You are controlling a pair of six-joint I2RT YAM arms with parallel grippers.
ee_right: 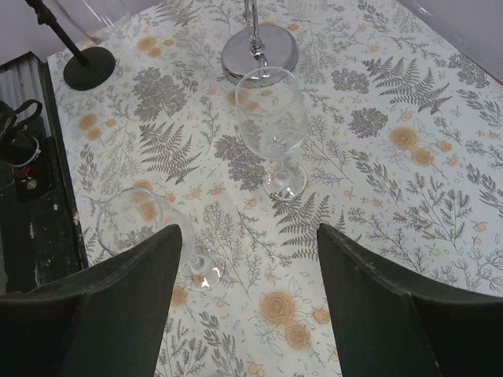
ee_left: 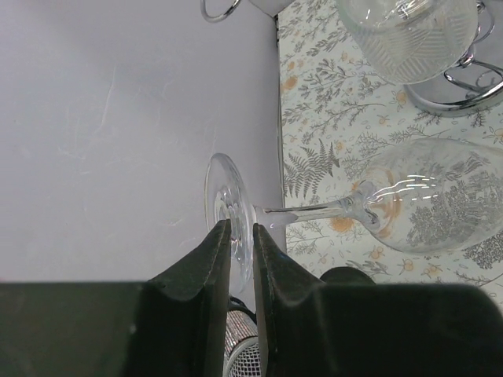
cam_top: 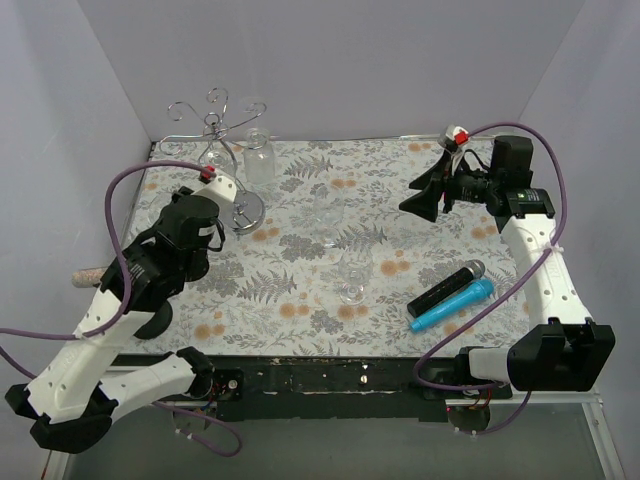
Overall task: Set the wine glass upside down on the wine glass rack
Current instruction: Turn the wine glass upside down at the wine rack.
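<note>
My left gripper [ee_left: 241, 228] is shut on the round foot of a clear wine glass [ee_left: 440, 196]. The stem runs sideways to the right and the bowl hangs over the floral cloth. The silver wine glass rack [cam_top: 212, 120] stands at the far left, with curled arms on top and a shiny round base [ee_left: 464, 94] just beyond the held bowl. In the top view my left gripper [cam_top: 215, 178] is right beside the rack's stem. My right gripper [cam_top: 425, 200] is open and empty above the table's right side; it also shows in the right wrist view [ee_right: 247, 228].
Two more wine glasses stand on the cloth, one in the middle [ee_right: 271, 126] and one nearer the front [ee_right: 145, 228]. A ribbed glass hangs from the rack. A black microphone [cam_top: 447, 285] and a blue one [cam_top: 452, 305] lie front right. A black disc stand [ee_right: 89, 68] sits front left.
</note>
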